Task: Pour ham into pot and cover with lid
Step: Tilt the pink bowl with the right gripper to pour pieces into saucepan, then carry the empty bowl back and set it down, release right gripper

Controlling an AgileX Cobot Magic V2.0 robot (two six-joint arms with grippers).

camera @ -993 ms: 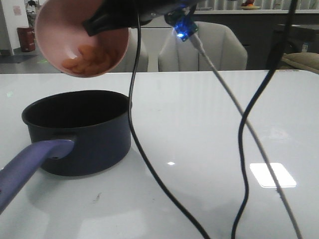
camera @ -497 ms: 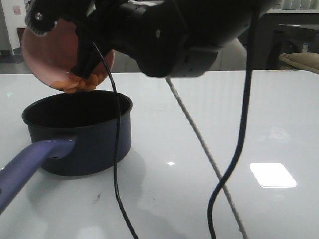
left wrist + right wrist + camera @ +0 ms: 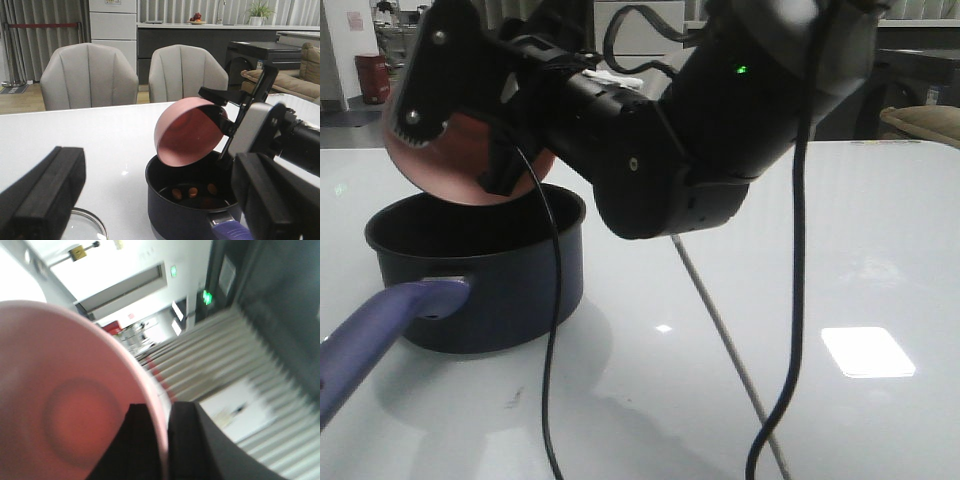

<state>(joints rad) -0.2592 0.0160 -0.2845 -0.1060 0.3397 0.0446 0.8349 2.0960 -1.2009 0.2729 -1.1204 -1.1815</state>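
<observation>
Pink bowl [image 3: 470, 165] tipped over the pot [image 3: 480, 270], ham [image 3: 192, 192] on the pot's floor.

The right gripper [image 3: 165, 450] clenches the bowl's rim, holding it steeply tilted above the pot on the white surface [image 3: 770, 250]. The left gripper [image 3: 150, 200] hangs released near the pot's handle [image 3: 375, 340]. The glass lid [image 3: 87, 227] lies on the surface beside the pot.

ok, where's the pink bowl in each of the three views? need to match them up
Front view: pink bowl upper left, tipped over the pot, half hidden by the right gripper.
Left wrist view: centre, tilted above the pot, ham inside the pot.
Right wrist view: fills the left side, rim pinched by a finger.
Shared landmark: the right gripper's clamp on the bowl's rim.
</observation>
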